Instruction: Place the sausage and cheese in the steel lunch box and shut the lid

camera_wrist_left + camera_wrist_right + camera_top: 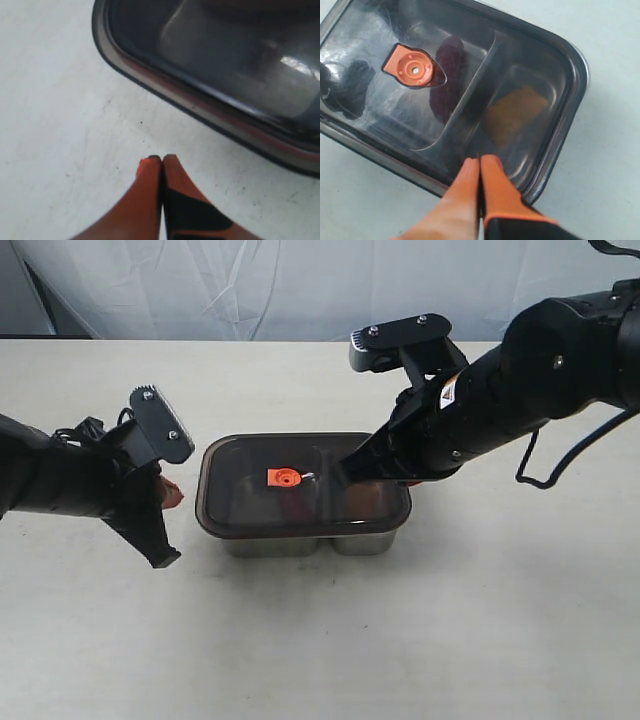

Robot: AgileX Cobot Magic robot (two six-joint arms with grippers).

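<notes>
The steel lunch box (300, 543) stands mid-table with the dark translucent lid (240, 500) lying on top, its orange valve tab (283, 478) up. Through the lid the red sausage (449, 75) shows in the larger compartment and the yellow cheese (515, 114) in the smaller one. My right gripper (480, 159) is shut with nothing in it, fingertips over the lid near its far right edge. My left gripper (162, 158) is shut and empty, hovering over bare table beside the box's left end (210, 112). In the exterior view the left gripper's (170, 494) orange tips sit just left of the lid.
The white table (320, 640) stretches around the box on all sides. A pale cloth backdrop (300, 285) hangs behind the table's far edge. A black cable (560, 455) loops off the right arm.
</notes>
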